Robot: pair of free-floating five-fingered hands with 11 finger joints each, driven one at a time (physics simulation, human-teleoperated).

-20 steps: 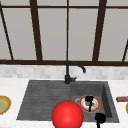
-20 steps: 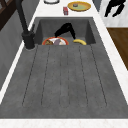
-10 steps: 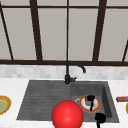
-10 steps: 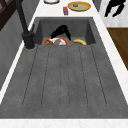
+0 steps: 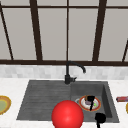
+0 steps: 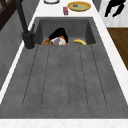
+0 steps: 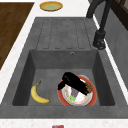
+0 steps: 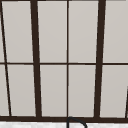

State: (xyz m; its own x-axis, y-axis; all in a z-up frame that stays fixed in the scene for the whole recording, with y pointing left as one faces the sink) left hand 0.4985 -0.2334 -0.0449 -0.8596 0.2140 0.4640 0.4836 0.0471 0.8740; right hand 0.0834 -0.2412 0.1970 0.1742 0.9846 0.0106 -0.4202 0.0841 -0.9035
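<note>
- Your left hand (image 5: 90,99) reached into the sink (image 5: 45,95), fingers (image 7: 86,88) on the plate (image 7: 91,96); whether they clamped it, you could not tell.
- A banana (image 7: 37,96) lay beside them.
- Your right hand (image 5: 100,117) hung nearby.

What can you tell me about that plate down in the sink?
The plate is round, with an orange-red rim and a whitish middle, and looks glazed. It lies flat on the floor of the sink basin, toward the faucet side, with bits of food on it. A black hand rests over it. A banana lies apart, beside it.
</note>
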